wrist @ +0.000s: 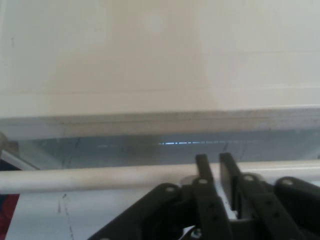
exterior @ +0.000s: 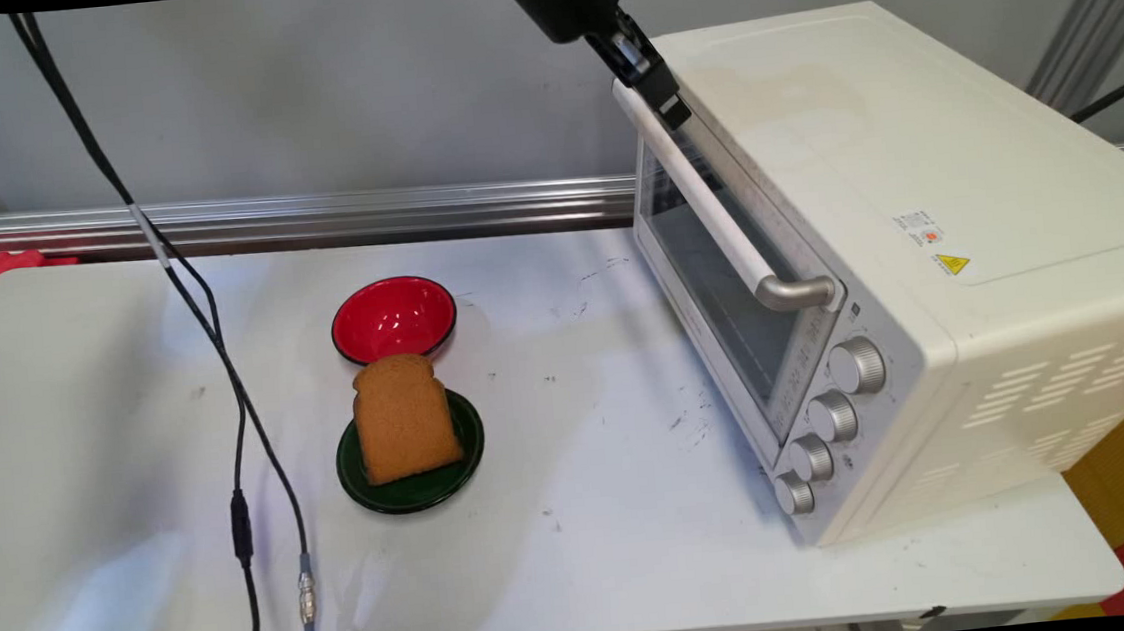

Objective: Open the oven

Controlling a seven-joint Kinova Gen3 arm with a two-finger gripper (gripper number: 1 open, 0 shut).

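Note:
A cream toaster oven (exterior: 912,178) stands on the right of the white table, its glass door (exterior: 722,303) upright and shut. My black gripper (exterior: 672,109) comes down from the top edge to the far end of the white bar handle (exterior: 714,213). In the hand view the gripper (wrist: 215,161) is shut, with only a thin slit between its fingers. The fingertips cross the handle (wrist: 100,177) and reach the gap between it and the door glass (wrist: 125,150). Whether they touch the bar I cannot tell.
A slice of brown bread (exterior: 403,418) lies on a dark green plate (exterior: 454,469) mid-table, with a red bowl (exterior: 394,319) just behind it. Several silver knobs (exterior: 834,414) line the oven's near front. Black cables (exterior: 226,382) hang over the table's left side.

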